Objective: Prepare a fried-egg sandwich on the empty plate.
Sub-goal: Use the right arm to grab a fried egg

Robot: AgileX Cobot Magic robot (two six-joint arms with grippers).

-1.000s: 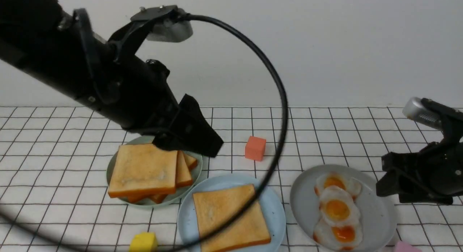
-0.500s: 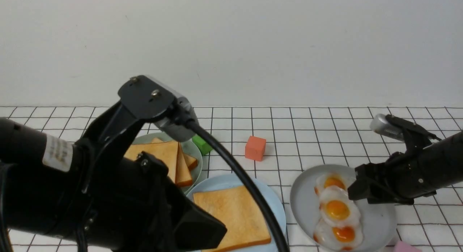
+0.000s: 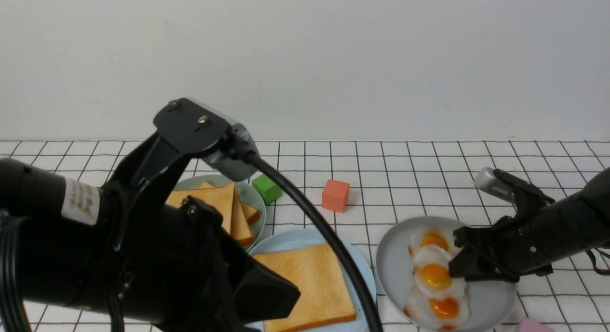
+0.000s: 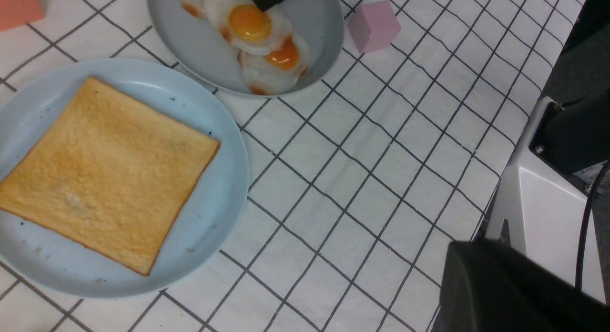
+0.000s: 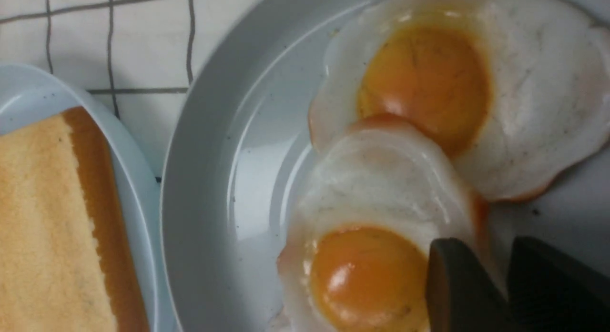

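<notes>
One toast slice lies on the pale blue plate, also in the left wrist view. Three fried eggs overlap on the grey plate. My right gripper is low over that plate, and its jaws are closing around the rim of the middle egg. In the right wrist view the gripper has the egg's white edge between its fingers. My left gripper hangs empty near the camera, in front of the blue plate. It shows as one dark mass with no gap.
A pile of toast sits on the sage-green plate, partly behind my left arm. A green cube and an orange cube lie behind the plates. A pink cube lies beside the grey plate.
My left arm swung back from the toast pile toward the camera, then held still. My right gripper moved left and down onto the middle egg. The grey plate shifted slightly left.
</notes>
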